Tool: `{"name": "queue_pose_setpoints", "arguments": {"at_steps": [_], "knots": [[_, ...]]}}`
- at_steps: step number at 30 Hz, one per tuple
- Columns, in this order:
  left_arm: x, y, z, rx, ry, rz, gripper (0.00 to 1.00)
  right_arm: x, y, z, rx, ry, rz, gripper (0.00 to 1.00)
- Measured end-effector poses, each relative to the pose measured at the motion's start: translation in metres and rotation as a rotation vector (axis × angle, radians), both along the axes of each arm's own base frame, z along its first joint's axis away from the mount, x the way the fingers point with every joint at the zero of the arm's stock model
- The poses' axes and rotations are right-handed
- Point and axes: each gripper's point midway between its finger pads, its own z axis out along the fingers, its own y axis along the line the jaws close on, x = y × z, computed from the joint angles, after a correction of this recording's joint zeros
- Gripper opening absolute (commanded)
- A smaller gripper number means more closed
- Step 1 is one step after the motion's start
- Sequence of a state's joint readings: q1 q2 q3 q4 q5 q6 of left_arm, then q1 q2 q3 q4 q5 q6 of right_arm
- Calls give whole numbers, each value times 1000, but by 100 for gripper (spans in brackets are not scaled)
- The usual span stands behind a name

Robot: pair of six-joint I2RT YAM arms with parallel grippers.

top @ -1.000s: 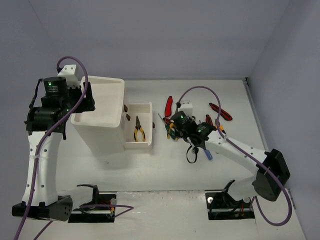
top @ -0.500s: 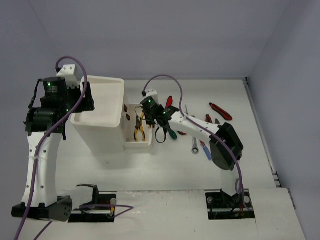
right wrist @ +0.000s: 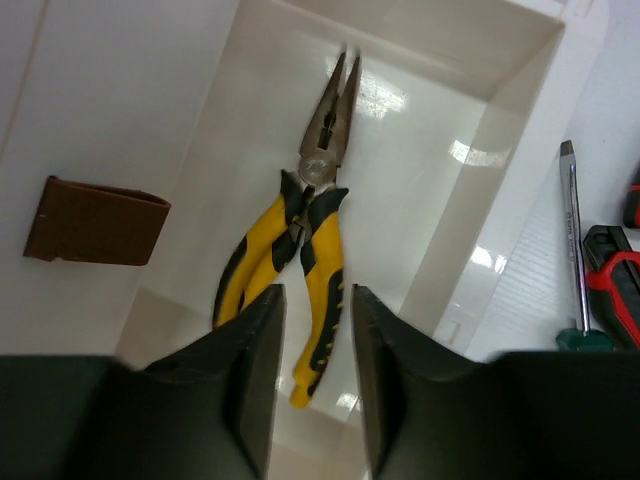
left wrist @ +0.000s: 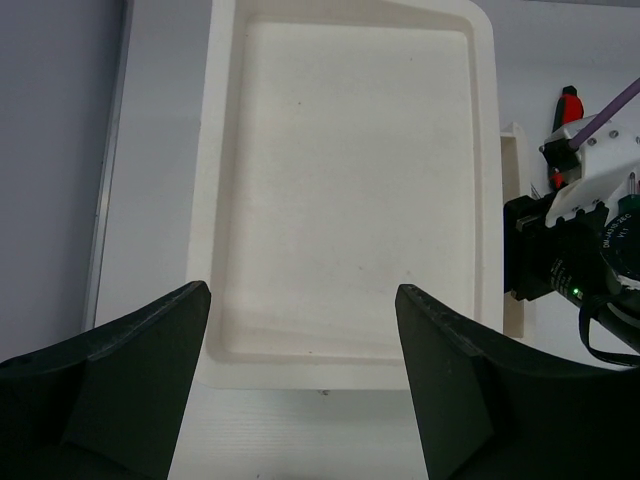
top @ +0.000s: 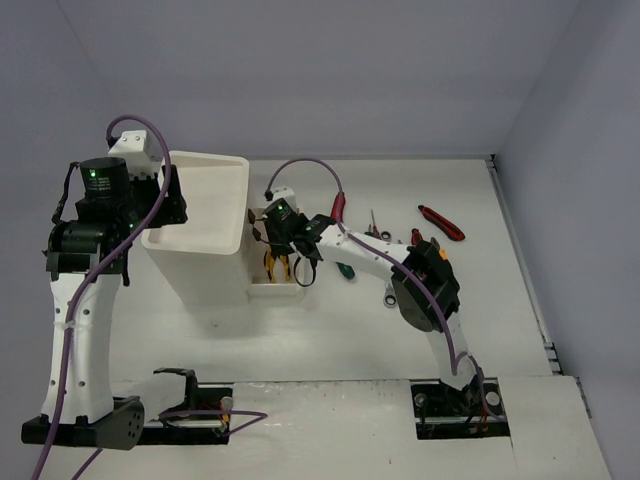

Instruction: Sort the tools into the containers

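Right claw (right wrist: 313, 330) parted, empty, over drawer (right wrist: 470, 170) | pliers (right wrist: 310, 210) lying in drawer | left claw (left wrist: 300, 340) wide, empty, over tray (left wrist: 350, 150) | next: right claw best lifted straight, drawer walls avoided

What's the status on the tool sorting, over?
Left gripper open, empty, over the tray top. Right gripper open above the open drawer. Yellow-handled pliers lying in that drawer. Nothing in the way.
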State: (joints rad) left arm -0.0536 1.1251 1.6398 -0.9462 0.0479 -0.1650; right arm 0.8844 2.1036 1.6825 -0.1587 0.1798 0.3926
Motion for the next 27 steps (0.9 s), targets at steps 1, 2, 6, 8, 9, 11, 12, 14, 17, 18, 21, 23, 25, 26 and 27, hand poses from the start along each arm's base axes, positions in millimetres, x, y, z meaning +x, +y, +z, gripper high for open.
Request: {"name": "queue_pose_setpoints", "arguments": {"at_steps": [1,2,6,8,9,11,12,14,17,18,21,23,25,26,27], "knots": [[0,0,0,0,0,0,72,1,0,1,2,-2,0,46],[0,0,0,-1,-1,1,72,1,0,1,4,-4,0,46],[0,0,0,-3,0,1,71,2,-21,9,2,-8,-16,46],[0,0,0,-3,0,1,71,1,-47,16,-4,-8,-42,46],[0,0,0,-3,0,1,71,4,-59,24,9,-19,-56,46],[0,-1,0,-4,0,-1,71,8,-109,37,8,-27,-117,47],[0,-1,0,-5,-1,-2,71,12,-138,45,13,-39,-160,47],[0,-2,0,-6,0,-6,71,22,-211,64,25,-71,-291,47],[0,-3,0,-7,0,-12,72,25,-303,80,23,-119,-486,47],[0,-4,0,-7,0,-12,71,22,-326,81,18,-124,-533,47],[0,-5,0,-10,2,-19,71,7,-375,67,-2,-95,-643,46],[0,-6,-1,-11,4,-23,71,-5,-402,48,-11,-46,-724,45],[1,-7,-1,-14,6,-26,71,-17,-425,29,-17,9,-804,45],[1,-8,-2,-19,7,-29,71,-23,-435,22,-20,34,-840,45],[1,-9,-2,-26,9,-32,71,-27,-444,15,-21,58,-876,44]]}}
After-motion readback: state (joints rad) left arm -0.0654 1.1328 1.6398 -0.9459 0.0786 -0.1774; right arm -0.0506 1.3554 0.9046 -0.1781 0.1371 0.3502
